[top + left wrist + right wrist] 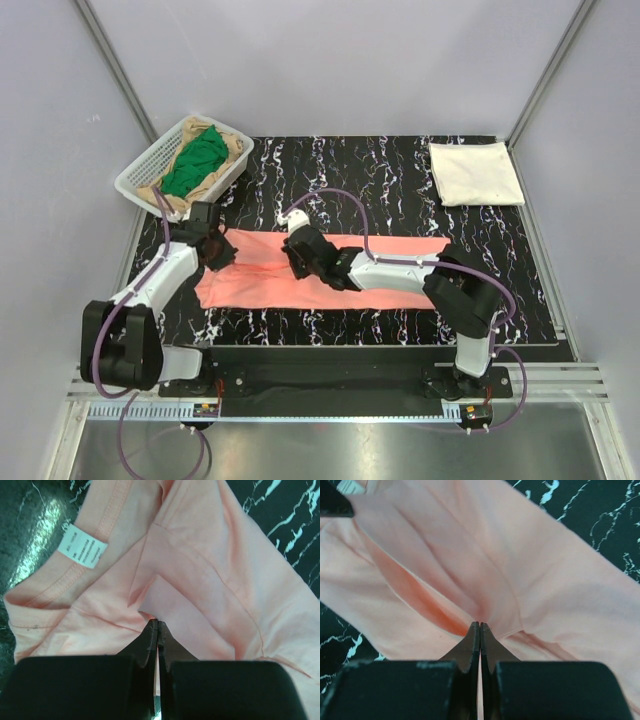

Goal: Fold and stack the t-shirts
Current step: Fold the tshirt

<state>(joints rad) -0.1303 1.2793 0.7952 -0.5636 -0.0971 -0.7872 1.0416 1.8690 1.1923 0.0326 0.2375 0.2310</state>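
Beyond the left end of the salmon-pink t-shirt (pixel 250 285), a white mesh basket (pixel 140 172) holds a crumpled green t-shirt (pixel 195 160) and a tan t-shirt (pixel 236 143). The salmon-pink t-shirt lies flat on the table (pixel 380 165) as a long band. At its left end, by the collar and white label (pixel 82 546), the jaws of the left arm (pixel 165 272) are together, pinching its cloth. Near its middle, the jaws of the right arm (pixel 395 272) likewise clamp a fold of it. Beyond its right end, well apart, a cream-white t-shirt (pixel 476 172) lies folded.
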